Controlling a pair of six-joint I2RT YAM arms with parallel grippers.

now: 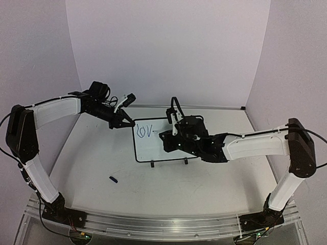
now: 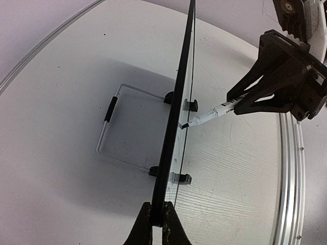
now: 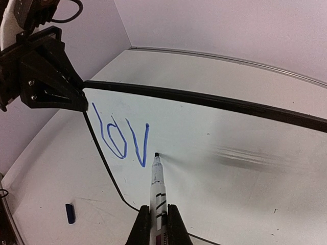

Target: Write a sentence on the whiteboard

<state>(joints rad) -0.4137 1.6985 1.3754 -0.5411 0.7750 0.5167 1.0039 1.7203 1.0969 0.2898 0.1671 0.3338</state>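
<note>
The whiteboard [image 1: 153,148] is pinched at its upper-left corner by the left gripper [image 1: 124,122] so the right gripper [image 1: 170,139], squeezing a marker [image 3: 157,178], can write.

Blue letters "lov" [image 3: 121,143] (handwritten) on whiteboard [image 3: 230,168]

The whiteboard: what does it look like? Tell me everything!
The whiteboard is a small white board with a thin black frame and rounded corners. It stands upright on the table on two little black feet. Blue letters reading "lov" sit near its top left. The left gripper pinches its upper left corner, and the marker held by the right gripper touches its tip to the surface just right of the v.
</note>
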